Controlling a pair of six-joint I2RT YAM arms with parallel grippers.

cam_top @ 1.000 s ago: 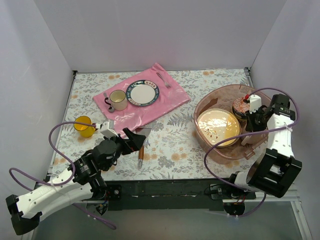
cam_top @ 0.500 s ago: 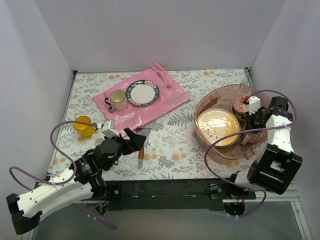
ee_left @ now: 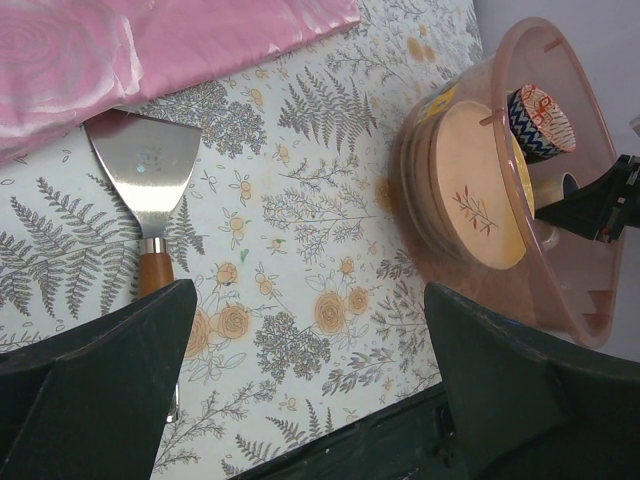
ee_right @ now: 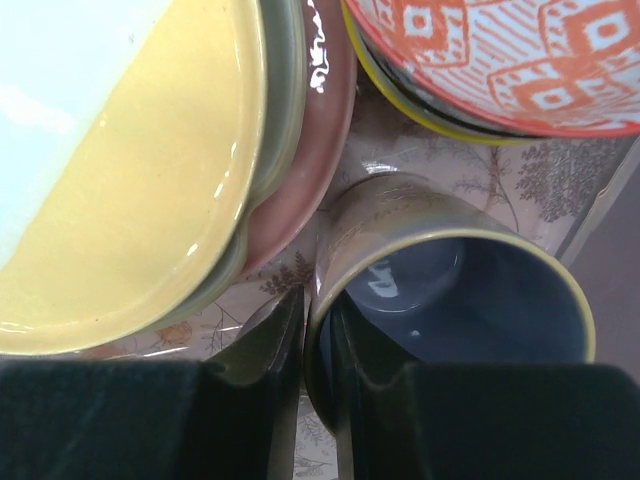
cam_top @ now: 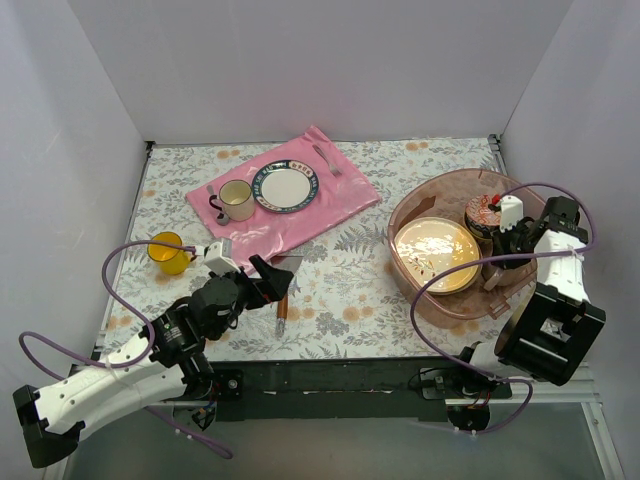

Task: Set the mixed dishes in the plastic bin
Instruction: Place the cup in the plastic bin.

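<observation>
Overhead: at the right of the fern-printed tablecloth (cam_top: 350, 270), a large round translucent pink-brown plastic bin (cam_top: 398, 225), already loaded with a stack of cream and pink plates (cam_top: 435, 255) and small patterned bowls (cam_top: 485, 212). Right gripper (cam_top: 502, 243) reaching down inside the bin's right side, beside the bowls. Left gripper (cam_top: 275, 278) spread wide above the cloth, holding nothing, near a metal spatula with a wooden handle (cam_top: 283, 298). Small yellow mug (cam_top: 168, 252) alone by the left edge, well apart from the bin, and by the look of it the one dish not yet loaded. Cream mug with dark-trimmed handle (cam_top: 235, 198) and white plate with blue patterned rim (cam_top: 285, 187) laid out on a flat pink mat (cam_top: 320, 205), probably a place setting and not for the bin.

Left wrist: dark fingers (ee_left: 100, 390) far apart at the bottom corners, only cloth and spatula handle between them; bin off to the right.

Right wrist: grey-brown mug with a slate-blue inside (ee_right: 450, 290) low in the bin, just beside the plate stack, bowls just beyond, mouth toward the camera. Jaws close together astride the mug's wall, one outside and one inside: a rim grip, well suited to lowering a mug into a tight gap. Cannot tell whether pinching or already slack. Most likely the release step.
</observation>
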